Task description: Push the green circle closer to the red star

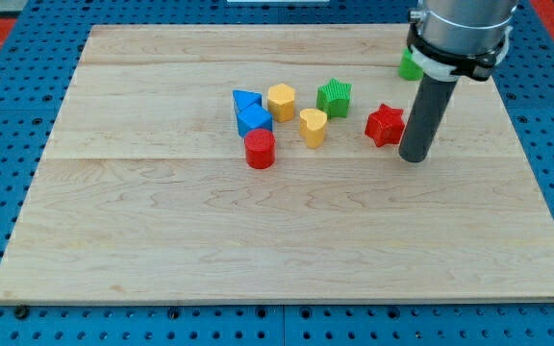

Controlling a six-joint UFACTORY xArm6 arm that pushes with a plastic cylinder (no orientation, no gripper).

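The green circle lies near the view's top right and is partly hidden behind the arm. The red star lies below and a little left of it. My tip rests on the board just right of and slightly below the red star, close to it, and well below the green circle.
A green star, a yellow hexagon, a yellow heart, a blue triangle, a blue block and a red cylinder cluster left of the red star. The wooden board sits on a blue pegboard.
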